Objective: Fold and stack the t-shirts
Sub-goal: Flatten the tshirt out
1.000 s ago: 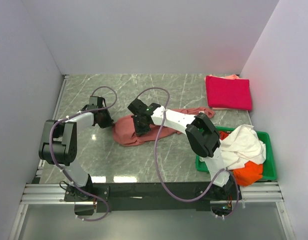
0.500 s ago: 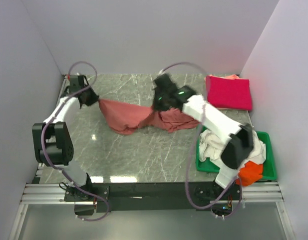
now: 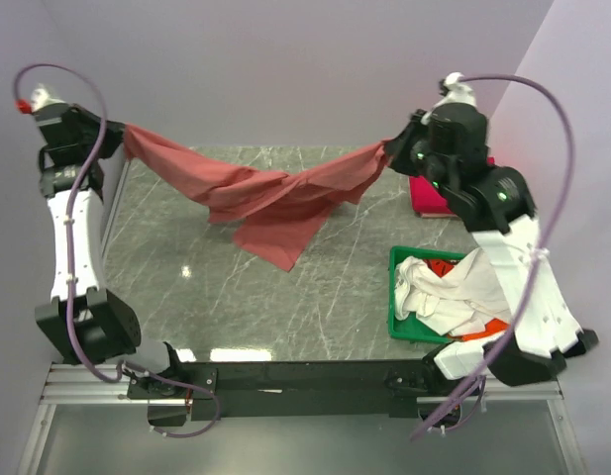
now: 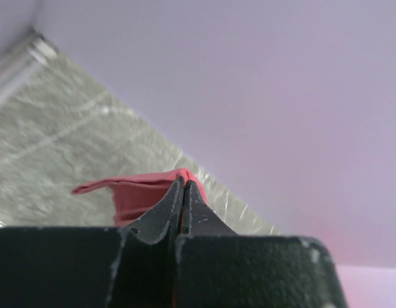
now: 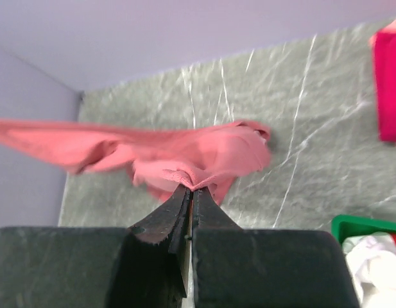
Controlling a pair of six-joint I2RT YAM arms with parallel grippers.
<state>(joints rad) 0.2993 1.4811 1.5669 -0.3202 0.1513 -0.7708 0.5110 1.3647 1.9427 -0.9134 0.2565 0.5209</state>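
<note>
The dusty salmon-red t-shirt (image 3: 270, 193) hangs stretched in the air between both grippers, sagging in the middle above the table. My left gripper (image 3: 122, 134) is shut on its left end, high at the far left; the cloth shows at the fingertips in the left wrist view (image 4: 140, 192). My right gripper (image 3: 392, 148) is shut on its right end, high at the far right; the bunched hem shows in the right wrist view (image 5: 192, 179). The folded crimson-pink t-shirt (image 3: 426, 195) lies at the back right, mostly hidden by the right arm. White (image 3: 454, 287) and orange (image 3: 488, 327) t-shirts lie in the tray.
A green plastic tray (image 3: 396, 297) stands at the front right with the heap of shirts in it. The marble table (image 3: 206, 297) is walled on the left, back and right. Both arms are raised high above it.
Both grippers have risen and spread far apart, left to the far left, right to the far right. The salmon-red shirt has gone from a heap on the table to hanging stretched in the air.
</note>
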